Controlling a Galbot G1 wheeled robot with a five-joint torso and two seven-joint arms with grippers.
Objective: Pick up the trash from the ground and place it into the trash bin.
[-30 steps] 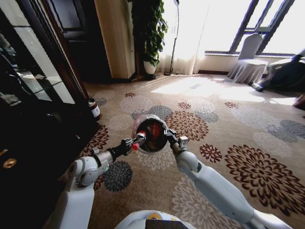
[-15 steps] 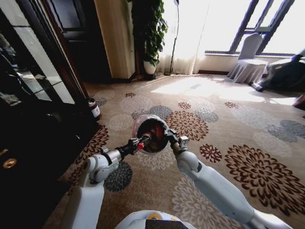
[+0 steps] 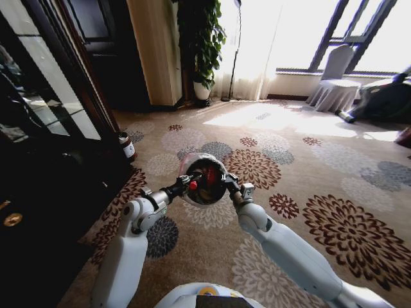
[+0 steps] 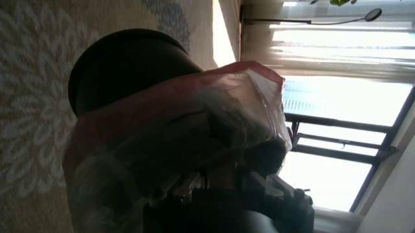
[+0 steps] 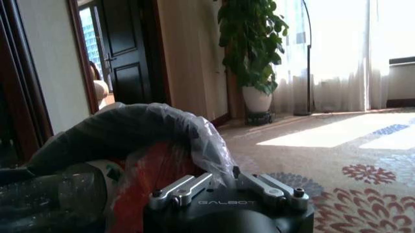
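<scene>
Both grippers at the trash bin, held above the patterned carpet.

The trash bin (image 3: 204, 181) hung tilted between the two arms, its mouth toward the robot, red litter (image 3: 209, 176) visible inside its plastic liner (image 5: 162, 126). The right gripper (image 3: 229, 182) was clamped on the bin's rim at the liner. The left gripper (image 3: 188, 185) sat at the opposite rim with a small red piece (image 3: 192, 185) at its tip; its fingers were partly closed, most likely on something.

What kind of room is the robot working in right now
Probably a hotel lounge or banquet-style room: patterned floral carpet, a chair in a white fabric cover by tall curtained windows, and a large potted plant beside dark wooden doors.
</scene>
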